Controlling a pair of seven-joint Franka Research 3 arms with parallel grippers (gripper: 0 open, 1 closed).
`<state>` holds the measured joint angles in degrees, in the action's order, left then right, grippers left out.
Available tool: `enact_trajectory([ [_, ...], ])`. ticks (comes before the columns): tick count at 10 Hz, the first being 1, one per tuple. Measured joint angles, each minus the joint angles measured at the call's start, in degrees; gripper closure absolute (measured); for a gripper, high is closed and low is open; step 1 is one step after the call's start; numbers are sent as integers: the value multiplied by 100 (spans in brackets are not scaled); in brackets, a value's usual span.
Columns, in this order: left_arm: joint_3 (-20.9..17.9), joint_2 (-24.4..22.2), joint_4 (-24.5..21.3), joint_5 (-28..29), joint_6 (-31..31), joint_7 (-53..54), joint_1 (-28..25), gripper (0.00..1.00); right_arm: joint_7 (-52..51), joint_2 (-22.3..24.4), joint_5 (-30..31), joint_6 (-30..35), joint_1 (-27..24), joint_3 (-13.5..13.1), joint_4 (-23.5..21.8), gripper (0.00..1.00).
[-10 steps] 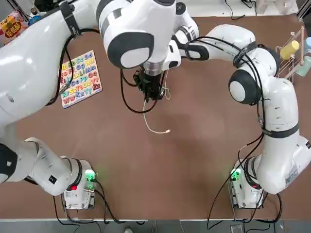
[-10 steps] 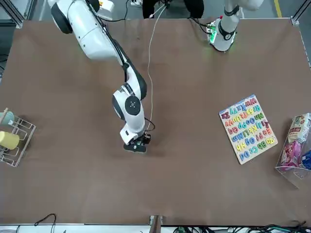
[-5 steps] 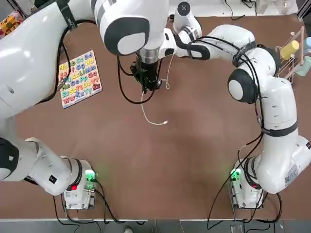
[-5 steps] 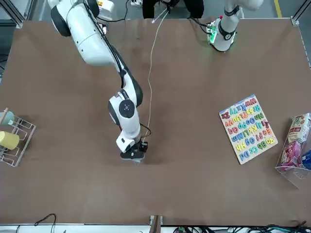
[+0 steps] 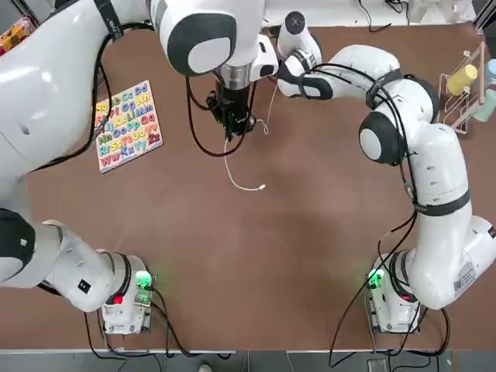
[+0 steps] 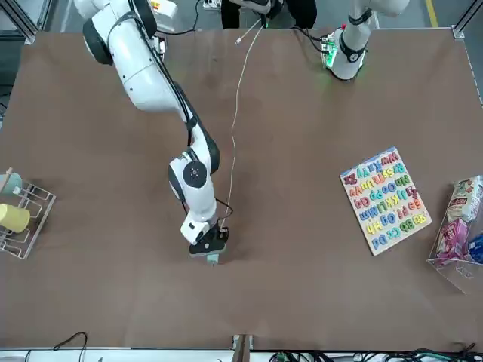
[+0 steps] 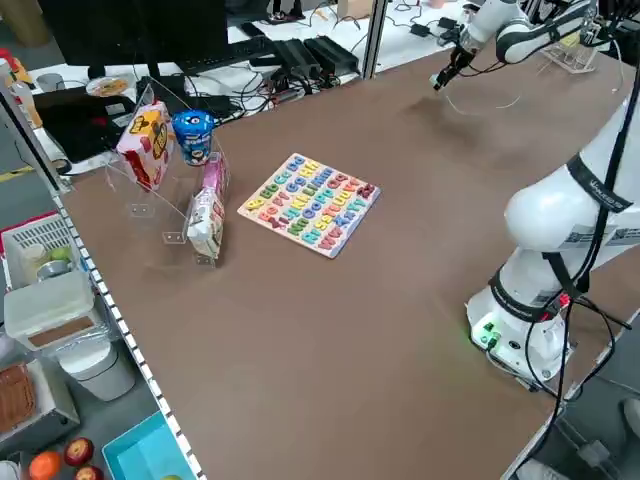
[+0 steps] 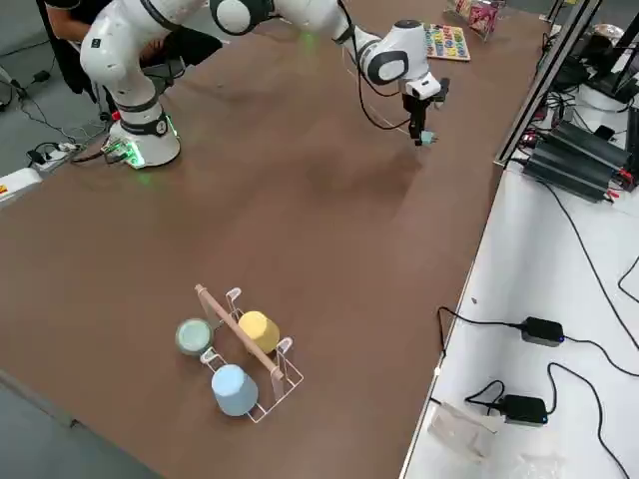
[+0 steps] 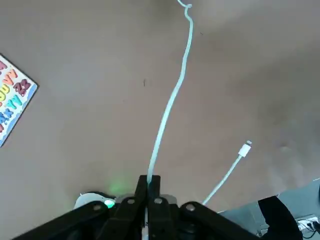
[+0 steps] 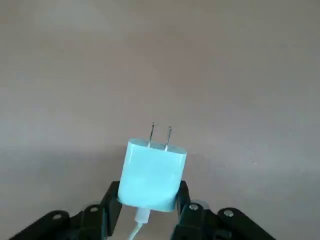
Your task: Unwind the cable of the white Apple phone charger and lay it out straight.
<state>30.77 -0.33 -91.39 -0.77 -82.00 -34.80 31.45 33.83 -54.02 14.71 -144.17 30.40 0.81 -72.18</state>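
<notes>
Even bright overhead light; soft shadows on table (image 5: 310,232); wrist views slightly soft

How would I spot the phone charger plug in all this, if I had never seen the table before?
Start at the brown table and follow the thin white cable to the right gripper. The charger is the small pale block clamped between its fingers, cable leaving one end. Its two bare metal prongs mark it out.
</notes>
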Motion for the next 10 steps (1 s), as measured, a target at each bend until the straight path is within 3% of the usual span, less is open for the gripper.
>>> enact_trajectory([
  [7, 4, 114, 11, 10, 0, 0, 14, 97, -42, -231, 2, -177, 192, -38, 38, 48],
  [8, 7, 123, 12, 10, -1, 0, 27, 97, -19, -231, 2, -177, 193, -39, 39, 44],
  [10, 10, 182, 12, 11, -1, -1, 35, 97, 62, -231, 2, -181, 205, -39, 46, 16],
])
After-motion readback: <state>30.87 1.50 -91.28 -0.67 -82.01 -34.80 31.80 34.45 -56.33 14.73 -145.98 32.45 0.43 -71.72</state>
